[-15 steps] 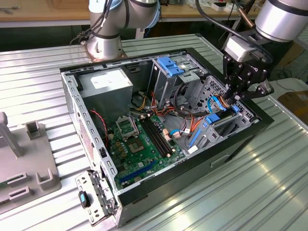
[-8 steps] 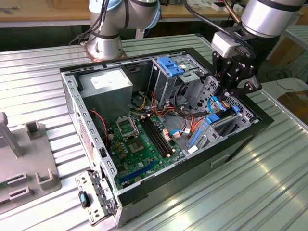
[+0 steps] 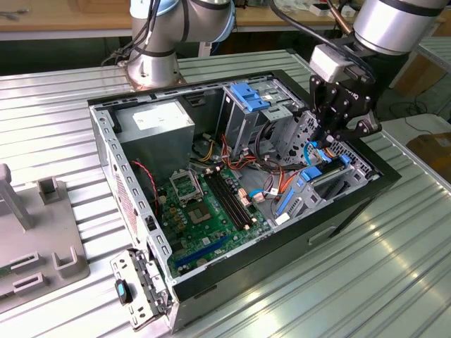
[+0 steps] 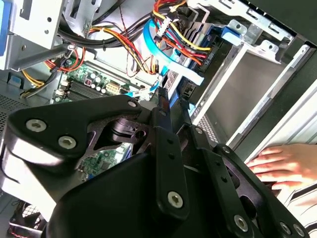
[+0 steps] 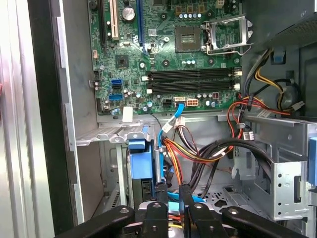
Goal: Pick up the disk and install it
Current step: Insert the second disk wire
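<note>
1. Ribbed grey metal table carries an open black and silver desktop computer case, lying on its side with its green motherboard exposed.
2. A white label sits on the grey metal power supply box in the case; its print cannot be read.
3. The black gripper hangs inside the case at the corner on the exterior view's right, over a tangle of orange, yellow and black cables.
4. The gripper is slightly open; whether it touches anything cannot be told.
5. The disk, a grey drive in a bright blue plastic carrier, lies in the metal bay just below the gripper; in the first wrist view the disk lies just beside it.
6. In the second wrist view a person's hand rests near the case's edge, beside the gripper.
</note>
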{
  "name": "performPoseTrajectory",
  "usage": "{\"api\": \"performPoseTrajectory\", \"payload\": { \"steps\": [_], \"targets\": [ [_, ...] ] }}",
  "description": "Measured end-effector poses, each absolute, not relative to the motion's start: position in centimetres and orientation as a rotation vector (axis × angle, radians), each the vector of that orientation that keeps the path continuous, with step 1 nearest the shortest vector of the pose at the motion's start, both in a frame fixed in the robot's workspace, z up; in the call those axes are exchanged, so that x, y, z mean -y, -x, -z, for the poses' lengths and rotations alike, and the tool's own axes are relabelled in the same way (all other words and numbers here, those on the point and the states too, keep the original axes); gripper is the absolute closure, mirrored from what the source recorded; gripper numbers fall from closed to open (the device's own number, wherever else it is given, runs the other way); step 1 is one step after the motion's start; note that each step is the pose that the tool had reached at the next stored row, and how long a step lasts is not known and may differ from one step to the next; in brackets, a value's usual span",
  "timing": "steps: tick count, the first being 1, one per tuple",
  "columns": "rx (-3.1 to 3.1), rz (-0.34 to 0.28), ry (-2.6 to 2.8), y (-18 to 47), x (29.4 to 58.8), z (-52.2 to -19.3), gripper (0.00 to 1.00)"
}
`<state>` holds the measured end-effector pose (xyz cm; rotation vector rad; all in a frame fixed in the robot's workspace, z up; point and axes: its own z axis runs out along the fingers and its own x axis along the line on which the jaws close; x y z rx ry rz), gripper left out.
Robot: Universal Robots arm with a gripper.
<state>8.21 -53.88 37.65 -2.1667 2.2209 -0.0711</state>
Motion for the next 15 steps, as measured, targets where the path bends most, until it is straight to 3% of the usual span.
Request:
{"api": "performPoseTrajectory", "payload": {
  "steps": [15],
  "targets": [
    [-2.221, 0.071, 2.167, -8.78, 53.88, -37.65, 0.76]
  ]
}}
